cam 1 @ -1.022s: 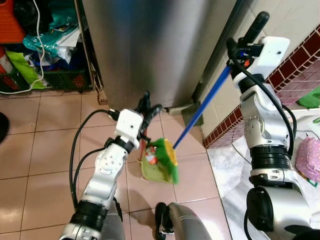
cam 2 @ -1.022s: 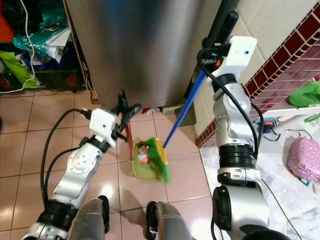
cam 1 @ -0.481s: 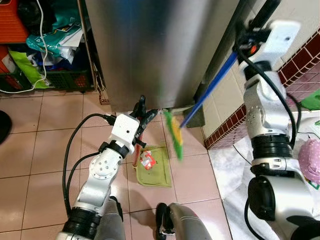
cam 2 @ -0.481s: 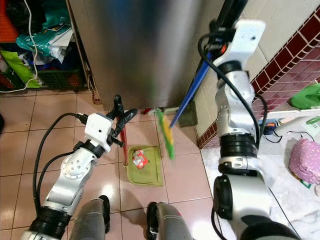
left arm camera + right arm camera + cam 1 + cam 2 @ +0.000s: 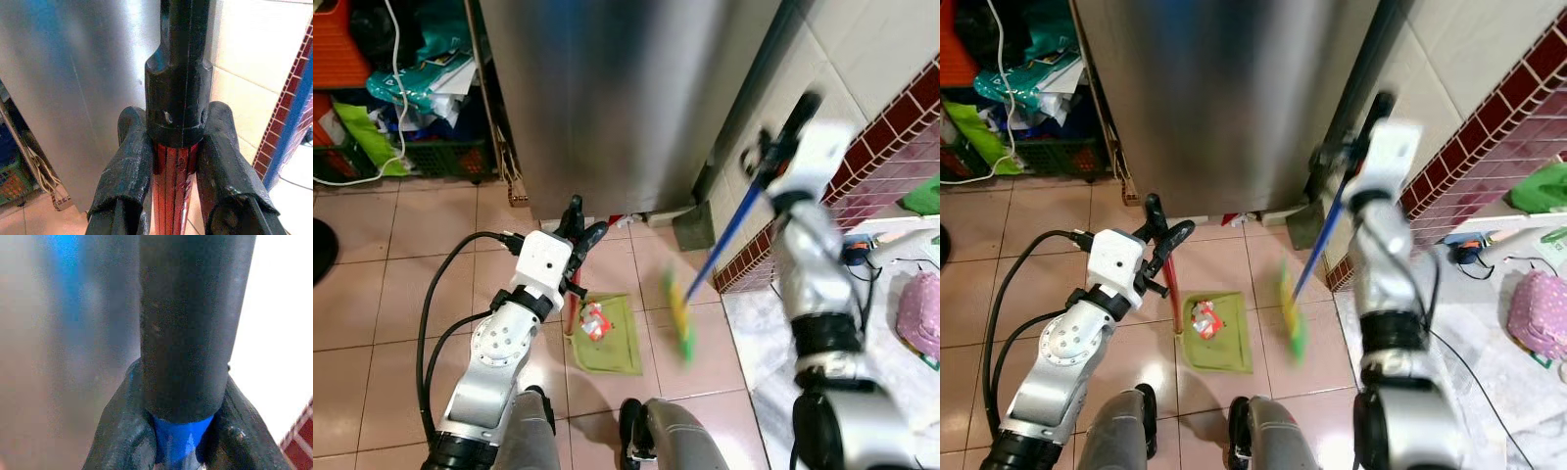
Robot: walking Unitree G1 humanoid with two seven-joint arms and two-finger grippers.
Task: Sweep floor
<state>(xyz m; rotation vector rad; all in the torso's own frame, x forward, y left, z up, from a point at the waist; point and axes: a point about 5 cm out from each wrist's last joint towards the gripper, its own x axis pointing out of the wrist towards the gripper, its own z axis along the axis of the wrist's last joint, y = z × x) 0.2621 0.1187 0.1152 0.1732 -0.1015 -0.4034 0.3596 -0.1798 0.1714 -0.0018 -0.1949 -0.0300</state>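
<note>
- The left claw [image 5: 576, 217] pinches the red handle [image 5: 175, 186] of a green dustpan [image 5: 607, 335]; in the left wrist view both fingers [image 5: 128, 176] press against the red shaft just under its black end cap.
- The dustpan lies flat on the pink tiled floor [image 5: 391, 294] at the middle of the head view, with a piece of red and white litter [image 5: 593, 317] resting in it, close to the handle end.
- The right claw [image 5: 781, 149] is clamped on the broom handle [image 5: 729, 230], a blue shaft with a black grip; the right wrist view shows the fingers [image 5: 128, 431] closed on the blue shaft where the black grip ends.
- The broom head [image 5: 681, 315], green and yellow and blurred, hangs at about 3 o'clock of the dustpan, just beside it and apart from it.
- The blue shaft slants up toward 1 o'clock from the head to the right claw.
- A tall steel cabinet [image 5: 617, 88] stands at 12 o'clock of the dustpan.
- A tiled wall with a dark red brick band [image 5: 891, 147] runs at 2 o'clock.
- A cluttered shelf with bags and crates [image 5: 391, 88] sits at 10 o'clock.
</note>
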